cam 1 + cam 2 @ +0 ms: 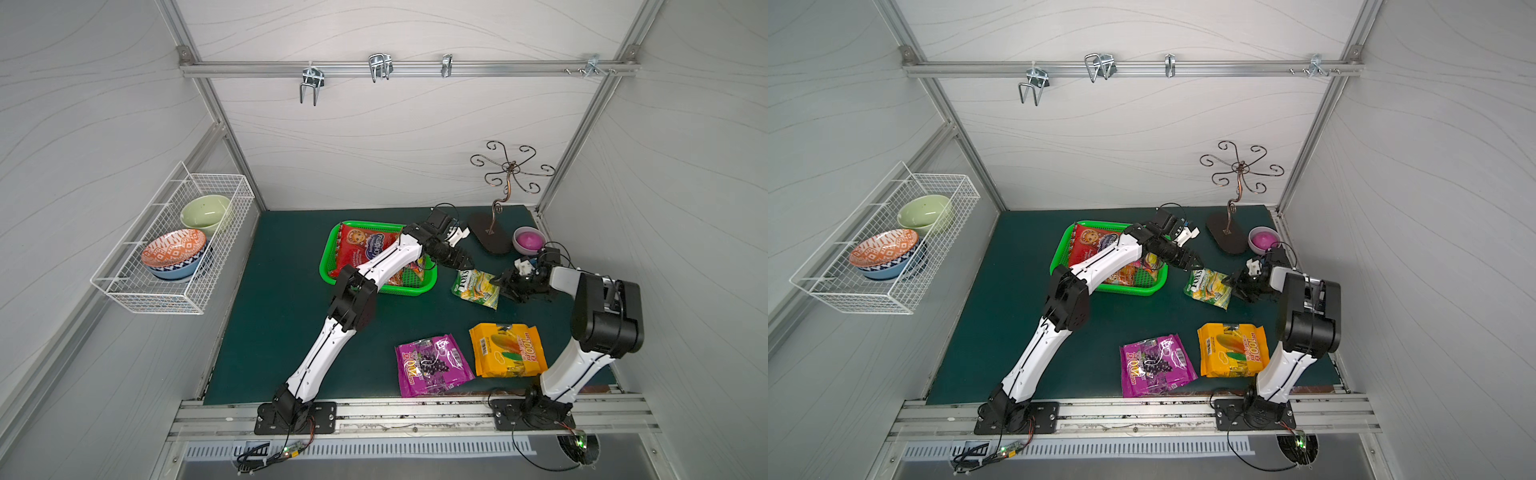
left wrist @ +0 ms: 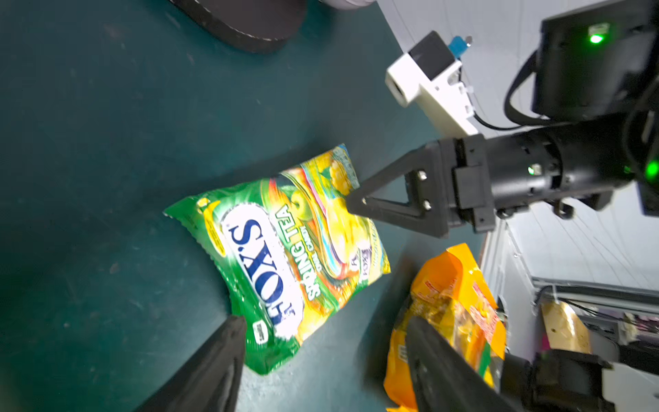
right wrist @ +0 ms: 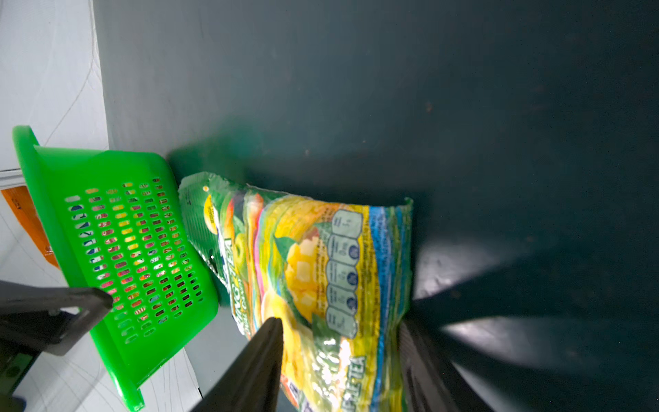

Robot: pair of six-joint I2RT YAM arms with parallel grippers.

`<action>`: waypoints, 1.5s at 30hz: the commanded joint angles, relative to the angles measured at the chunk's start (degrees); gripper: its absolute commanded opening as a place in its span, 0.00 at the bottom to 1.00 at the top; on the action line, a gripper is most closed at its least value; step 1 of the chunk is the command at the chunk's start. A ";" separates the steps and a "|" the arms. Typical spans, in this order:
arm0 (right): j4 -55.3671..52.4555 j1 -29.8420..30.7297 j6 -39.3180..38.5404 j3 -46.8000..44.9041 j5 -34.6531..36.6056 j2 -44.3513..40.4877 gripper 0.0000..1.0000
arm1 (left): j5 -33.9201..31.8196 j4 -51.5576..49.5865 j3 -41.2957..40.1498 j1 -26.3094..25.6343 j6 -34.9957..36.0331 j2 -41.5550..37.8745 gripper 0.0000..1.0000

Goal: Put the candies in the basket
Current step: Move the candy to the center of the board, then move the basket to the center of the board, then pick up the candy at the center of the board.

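- The green bag (image 1: pixel 476 289) lies flat on the mat (image 1: pixel 291 332), just beside the basket (image 1: pixel 386 289) but outside it.
- My left gripper (image 1: pixel 467 265) hovers over the bag's basket-side end, jaws spread, holding nothing.
- My right gripper (image 1: pixel 498 286) straddles the opposite end; whether its jaws bite the film, I cannot tell.
- I judge the bag light, soft and slick, with loose sweets likely to shift, so I would take the flat sealed end, not the bulging middle.
- A red bag (image 1: pixel 365 249) sits in the basket; a purple bag (image 1: pixel 432 365) and an orange bag (image 1: pixel 507 350) lie on the mat.
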 commanded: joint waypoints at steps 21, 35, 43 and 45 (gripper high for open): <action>-4.39 0.55 -1.65 1.62 1.00 -0.26 0.54 | -32.04 -9.12 -1.06 0.49 -0.49 4.12 0.54; -3.72 0.79 -2.06 2.23 -1.47 1.17 0.55 | -21.95 -5.22 -7.73 1.64 0.67 -2.51 0.60; -4.21 3.50 -4.14 6.86 0.92 4.49 0.56 | -10.00 -0.83 -2.52 1.54 -3.62 4.73 0.63; -4.59 3.82 -4.21 7.97 0.54 5.35 0.55 | -10.10 -0.70 -0.80 1.54 -3.81 6.18 0.62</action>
